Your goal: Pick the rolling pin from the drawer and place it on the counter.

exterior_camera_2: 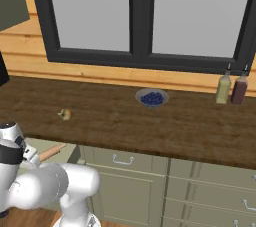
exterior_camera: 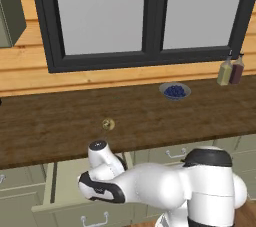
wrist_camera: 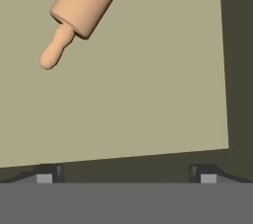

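drawer [exterior_camera: 60, 183] standing pulled out under the counter [exterior_camera: 55, 131], and i am seeing my arm bending down over it in the left base view. on the counter a small round knob-like thing [exterior_camera: 108, 124] is sitting near the front edge, a bowl of blueberries [exterior_camera: 175, 91] further right, then 2 bottles [exterior_camera: 230, 70] by the wall. in the hand view the rolling pin [wrist_camera: 81, 6] is lying on the drawer floor, up and left of my gripper [wrist_camera: 126, 174], whose fingers are sitting spread wide, grasping nothing.
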